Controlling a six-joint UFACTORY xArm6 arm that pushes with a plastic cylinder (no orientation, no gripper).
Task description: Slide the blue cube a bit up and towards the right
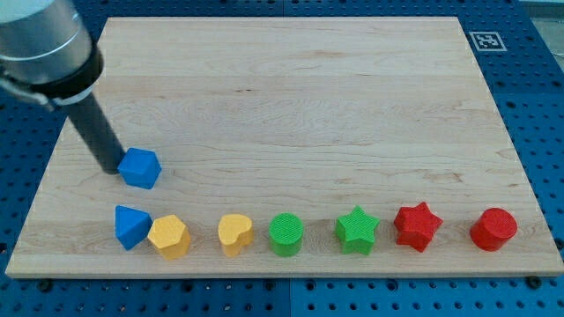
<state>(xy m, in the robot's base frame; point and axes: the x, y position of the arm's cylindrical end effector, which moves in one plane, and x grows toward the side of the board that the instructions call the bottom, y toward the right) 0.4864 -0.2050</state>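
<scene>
The blue cube [140,168] sits on the wooden board [291,106] at the view's left, above the bottom row of blocks. My tip [109,166] is at the cube's left side, touching or nearly touching it. The dark rod rises from there to the view's top left.
A row of blocks runs along the board's bottom edge: a blue triangular block [130,226], a yellow hexagonal block [168,236], a yellow heart [234,234], a green cylinder [285,234], a green star [357,231], a red star [416,225], a red cylinder [493,230]. A marker tag [486,40] is at the top right.
</scene>
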